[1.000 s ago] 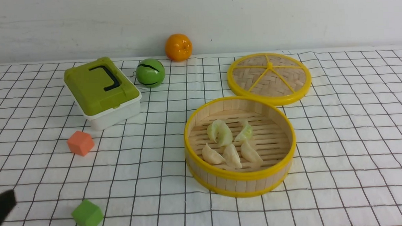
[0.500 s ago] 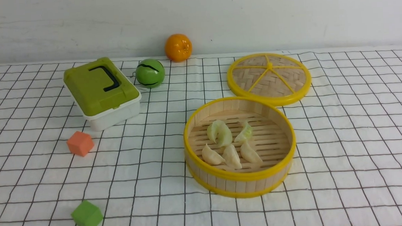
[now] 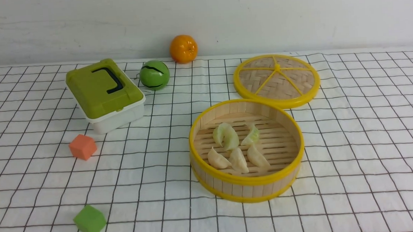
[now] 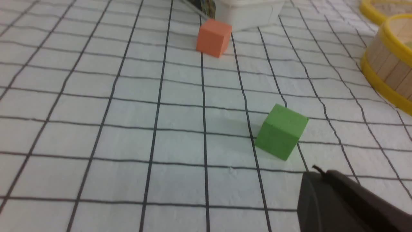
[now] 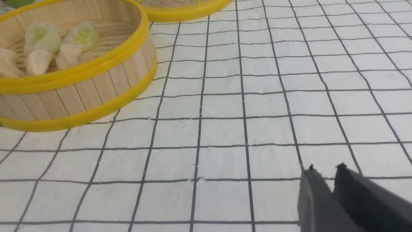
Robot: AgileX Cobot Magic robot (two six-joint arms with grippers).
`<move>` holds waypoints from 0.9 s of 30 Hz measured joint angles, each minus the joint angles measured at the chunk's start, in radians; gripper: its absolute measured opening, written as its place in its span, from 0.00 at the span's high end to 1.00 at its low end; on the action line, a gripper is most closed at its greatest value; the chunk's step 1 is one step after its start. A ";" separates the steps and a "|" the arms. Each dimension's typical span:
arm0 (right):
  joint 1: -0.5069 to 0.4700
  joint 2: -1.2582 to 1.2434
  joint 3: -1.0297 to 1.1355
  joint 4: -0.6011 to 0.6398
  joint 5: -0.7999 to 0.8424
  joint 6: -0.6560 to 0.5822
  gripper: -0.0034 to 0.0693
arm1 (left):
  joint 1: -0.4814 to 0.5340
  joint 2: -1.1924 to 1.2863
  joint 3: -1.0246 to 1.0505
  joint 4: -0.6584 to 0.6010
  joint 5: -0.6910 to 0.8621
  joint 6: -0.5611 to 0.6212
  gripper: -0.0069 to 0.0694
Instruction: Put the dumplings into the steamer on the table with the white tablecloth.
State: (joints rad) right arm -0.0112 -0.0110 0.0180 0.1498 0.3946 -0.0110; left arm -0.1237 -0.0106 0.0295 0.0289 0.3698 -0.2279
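The left claw (image 4: 317, 170) has left the front view, clenched empty over the white tablecloth (image 3: 352, 140); right claw (image 5: 325, 169) barely parted.

front view looks forward over the whole table (image 3: 370, 139) toward the far wall. both wrist views sit low and close to the cloth; left shares the cubes, right shares the steamer (image 5: 80, 80).

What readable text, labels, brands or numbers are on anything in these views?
None readable.
Olive-green lidded white plastic box: only a black handle, no lettering visible.
Green ball with black zigzag stripes: a pattern, not text.
Round bamboo steamer with yellow rims, woven bamboo lid with yellow spokes, orange foam cube, green foam cube, orange toy fruit: no markings visible.
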 joint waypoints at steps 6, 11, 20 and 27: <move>0.000 0.000 0.000 0.000 0.000 0.000 0.81 | 0.000 0.000 0.000 -0.010 0.011 0.003 0.93; 0.000 0.000 0.000 0.000 0.000 0.000 0.80 | 0.000 0.000 0.000 -0.010 0.011 0.003 0.93; 0.000 0.000 0.000 0.000 0.000 0.000 0.79 | 0.000 0.000 0.000 -0.010 0.011 0.003 0.93; 0.000 0.000 0.000 0.001 0.000 0.000 0.78 | 0.000 0.000 0.000 -0.010 0.011 0.003 0.93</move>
State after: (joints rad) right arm -0.0112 -0.0110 0.0180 0.1506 0.3946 -0.0110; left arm -0.1237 -0.0106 0.0295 0.0186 0.3808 -0.2247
